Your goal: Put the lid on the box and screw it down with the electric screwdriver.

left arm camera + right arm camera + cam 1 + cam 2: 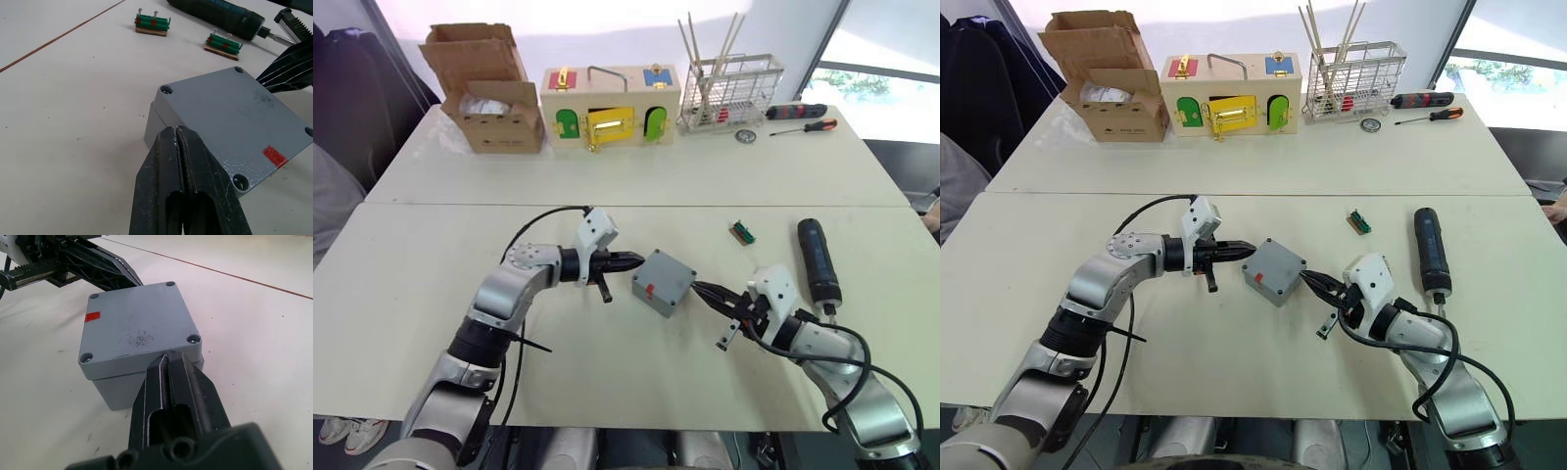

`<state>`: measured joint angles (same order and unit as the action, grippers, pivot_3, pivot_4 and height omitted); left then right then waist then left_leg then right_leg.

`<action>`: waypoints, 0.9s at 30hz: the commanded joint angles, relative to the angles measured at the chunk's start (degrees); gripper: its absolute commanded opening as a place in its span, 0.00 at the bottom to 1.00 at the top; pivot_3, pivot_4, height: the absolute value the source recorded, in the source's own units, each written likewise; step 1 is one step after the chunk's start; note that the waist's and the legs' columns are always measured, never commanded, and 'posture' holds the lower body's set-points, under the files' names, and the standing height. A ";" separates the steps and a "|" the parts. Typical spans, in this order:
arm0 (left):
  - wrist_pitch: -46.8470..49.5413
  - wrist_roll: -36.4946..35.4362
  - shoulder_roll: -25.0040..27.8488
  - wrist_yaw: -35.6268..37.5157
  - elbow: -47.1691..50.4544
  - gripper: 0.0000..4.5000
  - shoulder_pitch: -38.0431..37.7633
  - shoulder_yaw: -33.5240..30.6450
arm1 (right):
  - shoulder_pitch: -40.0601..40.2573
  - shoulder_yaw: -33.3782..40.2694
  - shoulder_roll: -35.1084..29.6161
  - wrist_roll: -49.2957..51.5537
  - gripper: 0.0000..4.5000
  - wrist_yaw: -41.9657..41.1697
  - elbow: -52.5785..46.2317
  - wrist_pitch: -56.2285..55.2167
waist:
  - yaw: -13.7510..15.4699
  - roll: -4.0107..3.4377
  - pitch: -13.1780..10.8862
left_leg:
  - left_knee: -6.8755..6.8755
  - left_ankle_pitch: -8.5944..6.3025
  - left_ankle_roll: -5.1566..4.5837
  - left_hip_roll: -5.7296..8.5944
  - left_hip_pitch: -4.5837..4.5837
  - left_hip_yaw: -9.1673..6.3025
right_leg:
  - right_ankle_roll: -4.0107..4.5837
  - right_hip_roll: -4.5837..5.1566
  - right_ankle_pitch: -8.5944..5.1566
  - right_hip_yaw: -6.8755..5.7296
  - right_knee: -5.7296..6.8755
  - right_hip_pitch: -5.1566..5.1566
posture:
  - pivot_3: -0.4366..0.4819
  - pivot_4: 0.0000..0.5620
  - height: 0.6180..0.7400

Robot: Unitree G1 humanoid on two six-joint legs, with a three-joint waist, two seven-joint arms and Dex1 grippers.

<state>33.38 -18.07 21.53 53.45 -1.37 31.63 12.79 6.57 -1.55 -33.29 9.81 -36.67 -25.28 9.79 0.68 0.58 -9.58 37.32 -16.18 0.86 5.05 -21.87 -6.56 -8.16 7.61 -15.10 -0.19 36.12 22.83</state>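
The grey box (663, 281) stands in the middle of the near table, with the lid (139, 328) lying flat on top of it; a red mark shows at one corner of the lid. My left gripper (639, 261) is shut, its tips against the box's left edge at lid height (177, 129). From the right, my right gripper (698, 287) is also shut, its tips touching the opposite edge of the lid (168, 356). The black electric screwdriver (818, 259) lies on the table to the right of the box, untouched.
A small green terminal block (741, 232) lies behind the box. On the far table stand a cardboard carton (489, 93), a wooden latch box (610, 106), a wire basket (729, 93) and two manual screwdrivers (800, 117).
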 commanded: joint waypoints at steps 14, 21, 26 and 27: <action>-1.09 0.96 -1.64 -0.69 1.83 0.00 0.41 1.00 | -0.62 -0.31 0.88 0.28 0.01 0.70 -3.07 0.33 | -0.02 0.00 0.00 | 0.00 0.00 0.00 0.00 0.01 0.00 | 0.00 0.00 0.00 0.00 0.01 0.00 | 0.48 0.27 0.95; -1.13 1.07 -1.77 -0.92 1.77 0.00 0.26 0.80 | -0.63 -0.50 0.89 0.25 0.01 0.48 -3.29 0.49 | -0.02 0.00 0.00 | 0.01 0.01 0.02 0.00 0.01 0.00 | 0.00 0.00 0.00 0.00 0.01 0.00 | 0.48 0.27 0.95; -1.14 1.10 -1.89 -1.06 1.79 0.00 0.21 0.79 | -0.95 -0.71 1.08 0.17 0.01 0.59 -3.25 0.62 | -0.02 0.00 0.00 | 0.01 0.02 0.03 0.00 0.01 0.00 | 0.00 0.00 0.00 0.00 0.02 0.00 | 0.48 0.27 0.95; -1.26 1.21 -2.02 -1.30 1.61 0.00 0.28 0.71 | -1.03 -0.78 1.14 0.18 0.01 0.58 -3.23 0.64 | -0.02 0.00 0.00 | 0.01 0.02 0.03 0.00 0.01 0.00 | 0.00 0.00 0.00 0.00 0.02 0.00 | 0.48 0.27 0.95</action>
<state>33.22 -16.57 20.18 51.89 -1.42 31.58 12.85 6.50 -1.95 -32.72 9.72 -36.20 -25.29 10.93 0.66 0.58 -9.58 37.33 -16.16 0.89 5.05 -21.86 -6.57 -8.16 7.61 -15.10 -0.19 36.14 22.83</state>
